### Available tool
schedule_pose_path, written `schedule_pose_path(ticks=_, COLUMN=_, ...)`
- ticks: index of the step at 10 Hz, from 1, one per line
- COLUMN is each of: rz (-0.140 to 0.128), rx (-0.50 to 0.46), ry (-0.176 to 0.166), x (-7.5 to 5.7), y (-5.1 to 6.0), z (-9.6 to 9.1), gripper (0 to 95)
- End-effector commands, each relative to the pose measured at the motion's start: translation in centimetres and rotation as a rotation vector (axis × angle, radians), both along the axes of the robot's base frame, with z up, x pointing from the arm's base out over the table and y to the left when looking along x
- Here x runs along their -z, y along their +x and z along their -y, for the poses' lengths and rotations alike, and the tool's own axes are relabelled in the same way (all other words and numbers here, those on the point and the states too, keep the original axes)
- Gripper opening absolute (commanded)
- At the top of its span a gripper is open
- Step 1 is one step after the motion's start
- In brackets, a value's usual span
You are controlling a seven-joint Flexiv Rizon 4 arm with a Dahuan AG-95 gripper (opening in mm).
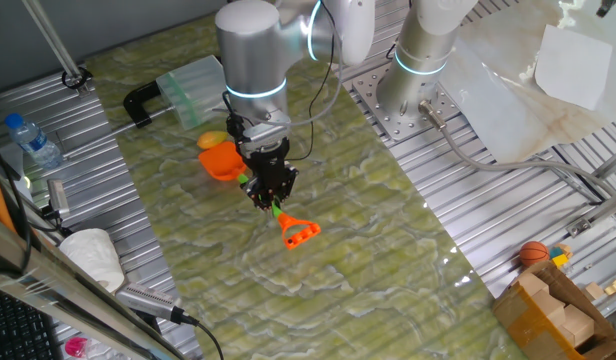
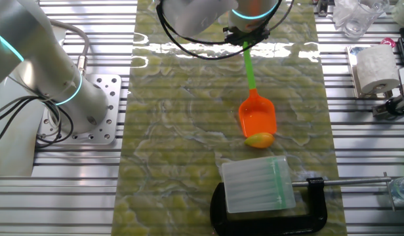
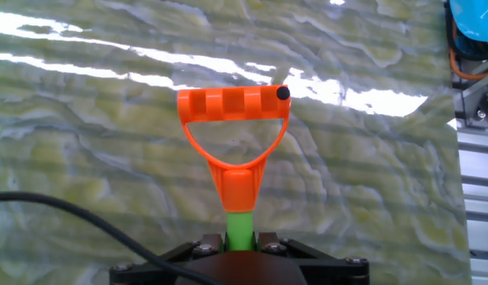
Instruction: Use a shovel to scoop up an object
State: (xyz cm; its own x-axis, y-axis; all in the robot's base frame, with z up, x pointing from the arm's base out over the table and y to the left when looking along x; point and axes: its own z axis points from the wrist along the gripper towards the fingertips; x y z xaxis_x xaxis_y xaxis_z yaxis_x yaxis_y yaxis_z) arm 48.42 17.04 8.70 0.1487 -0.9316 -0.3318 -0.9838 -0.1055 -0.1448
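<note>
My gripper (image 1: pixel 271 197) is shut on the green shaft of the shovel (image 1: pixel 288 222), close to its orange D-shaped end (image 3: pixel 234 104). That end fills the middle of the hand view, with the shaft (image 3: pixel 242 227) pinched between the two jaws. The shovel's orange blade (image 2: pixel 257 116) rests low on the green marbled mat, its front edge touching the object (image 2: pixel 260 139), a small yellow-orange oval lump. In one fixed view the object (image 1: pixel 211 139) lies just behind the blade (image 1: pixel 222 161), partly masked by it. The gripper (image 2: pixel 244 40) sits at the top edge of the other fixed view.
A clear plastic box (image 2: pixel 258 185) held by a black clamp (image 2: pixel 317 196) stands right behind the object. A water bottle (image 1: pixel 34 139) and paper roll (image 2: pixel 374 69) sit off the mat. A small orange ball (image 1: pixel 533 253) and wooden blocks (image 1: pixel 558 305) lie at the far corner.
</note>
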Motion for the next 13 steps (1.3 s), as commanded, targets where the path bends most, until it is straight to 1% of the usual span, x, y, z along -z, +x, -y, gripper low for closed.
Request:
schedule_pose_path(ticks=1, rz=-0.004, rx=-0.002, ry=0.011, x=-0.18, y=-0.21, z=0.03, gripper=0.0)
schedule_pose_path(ticks=4, rz=-0.004, rx=-0.001, ry=0.008, x=-0.05, y=-0.52, z=0.21, gripper=0.0)
schedule_pose_path(ticks=5, rz=-0.004, rx=-0.001, ry=-0.002, x=0.06, y=-0.74, z=0.35, gripper=0.0)
schedule_pose_path(ticks=7, rz=-0.004, rx=-0.008, ry=-0.008, x=0.15, y=-0.83, z=0.45, gripper=0.0)
schedule_pose_path(ticks=10, rz=0.002, rx=-0.029, ry=-0.045, x=0.15, y=-0.82, z=0.45, gripper=0.0)
schedule_pose_path(ticks=12, rz=0.004, rx=-0.034, ry=-0.057, x=0.15, y=-0.82, z=0.45, gripper=0.0)
schedule_pose_path(ticks=13, rz=0.003, rx=-0.029, ry=-0.054, x=0.15, y=-0.82, z=0.45, gripper=0.0)
